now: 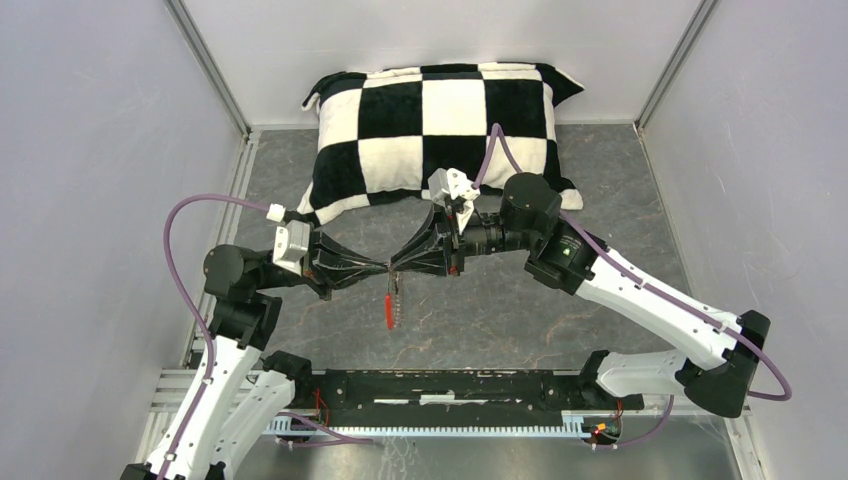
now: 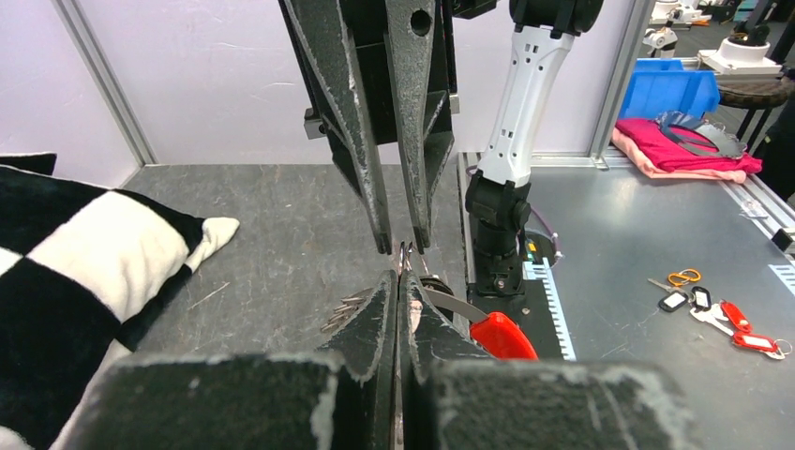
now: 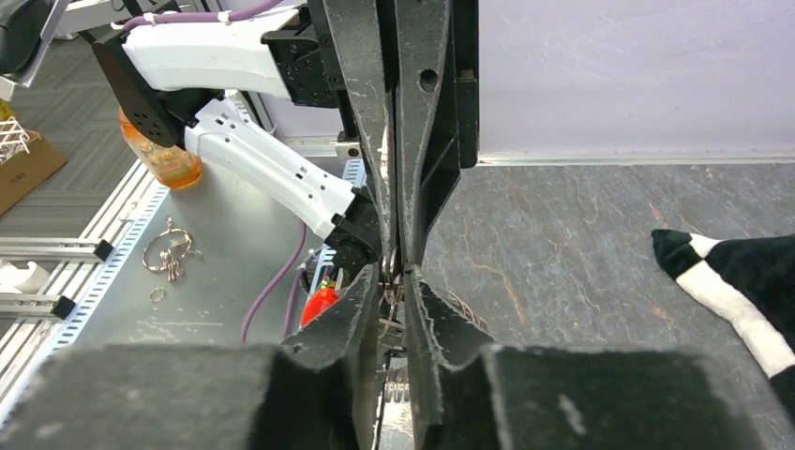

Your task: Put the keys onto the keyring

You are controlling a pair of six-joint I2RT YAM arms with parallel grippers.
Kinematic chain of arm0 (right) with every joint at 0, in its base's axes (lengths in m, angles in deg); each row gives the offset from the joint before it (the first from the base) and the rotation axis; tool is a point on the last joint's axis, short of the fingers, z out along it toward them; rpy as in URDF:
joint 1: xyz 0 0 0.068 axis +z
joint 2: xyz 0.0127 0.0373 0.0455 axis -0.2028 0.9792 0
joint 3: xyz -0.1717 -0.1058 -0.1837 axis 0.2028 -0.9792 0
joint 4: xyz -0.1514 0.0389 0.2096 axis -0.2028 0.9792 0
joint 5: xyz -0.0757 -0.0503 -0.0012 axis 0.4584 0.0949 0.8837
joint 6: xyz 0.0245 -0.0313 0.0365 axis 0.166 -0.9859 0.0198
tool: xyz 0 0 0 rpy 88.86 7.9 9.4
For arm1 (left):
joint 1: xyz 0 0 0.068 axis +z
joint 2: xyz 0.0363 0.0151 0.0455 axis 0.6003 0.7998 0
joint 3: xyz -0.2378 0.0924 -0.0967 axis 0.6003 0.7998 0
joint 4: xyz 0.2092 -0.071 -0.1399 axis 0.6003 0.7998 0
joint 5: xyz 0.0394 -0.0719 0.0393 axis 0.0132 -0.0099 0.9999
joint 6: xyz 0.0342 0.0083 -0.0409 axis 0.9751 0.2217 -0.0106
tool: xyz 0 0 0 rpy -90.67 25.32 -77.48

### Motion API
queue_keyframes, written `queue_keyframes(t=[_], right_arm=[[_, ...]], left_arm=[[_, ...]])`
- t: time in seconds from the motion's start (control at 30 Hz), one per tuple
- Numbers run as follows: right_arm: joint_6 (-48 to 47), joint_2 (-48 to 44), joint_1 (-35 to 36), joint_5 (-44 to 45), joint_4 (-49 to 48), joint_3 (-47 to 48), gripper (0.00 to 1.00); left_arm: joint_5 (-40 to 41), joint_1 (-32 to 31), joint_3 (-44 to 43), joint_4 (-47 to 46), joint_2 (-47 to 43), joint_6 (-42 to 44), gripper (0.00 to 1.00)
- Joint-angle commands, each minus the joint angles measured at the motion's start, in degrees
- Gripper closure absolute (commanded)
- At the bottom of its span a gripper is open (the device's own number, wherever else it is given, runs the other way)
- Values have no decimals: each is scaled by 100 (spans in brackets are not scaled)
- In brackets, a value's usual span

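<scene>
Above the table's middle my two grippers meet tip to tip. My left gripper [image 1: 385, 268] [image 2: 400, 274] is shut on the thin silvery wire of the keyring [image 1: 392, 300]. The ring's red sleeve [image 1: 388, 312] [image 2: 502, 336] [image 3: 321, 305] hangs below the tips, and its coiled part [image 2: 342, 309] [image 3: 469, 314] shows beside my fingers. My right gripper [image 1: 400, 266] [image 3: 395, 281] faces the left one. Its jaws stand a narrow gap apart with the ring's wire running between them. A small dark piece [image 2: 433, 283] sits by the ring. I cannot make out any keys on this ring for certain.
A black and white checkered pillow [image 1: 440, 125] lies at the back of the grey table [image 1: 600, 180]. Walls and metal frame rails enclose the sides. Off the table lie tagged keys [image 2: 727, 314], a blue bin [image 2: 680, 89], an orange bottle [image 3: 169, 164] and loose rings [image 3: 169, 255].
</scene>
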Motion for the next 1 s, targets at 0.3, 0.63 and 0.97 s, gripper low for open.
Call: queue_keyframes(t=[0.3, 0.63, 0.97], right_arm=[[-80, 136, -1, -51, 260, 353, 84], [-102, 148, -1, 15, 298, 401, 99], [-669, 235, 2, 446, 1481, 880, 100]], left_arm=[[5, -21, -103, 219, -60, 375, 98], [-2, -21, -127, 308, -87, 473, 98], [95, -21, -937, 4024, 211, 3987, 57]])
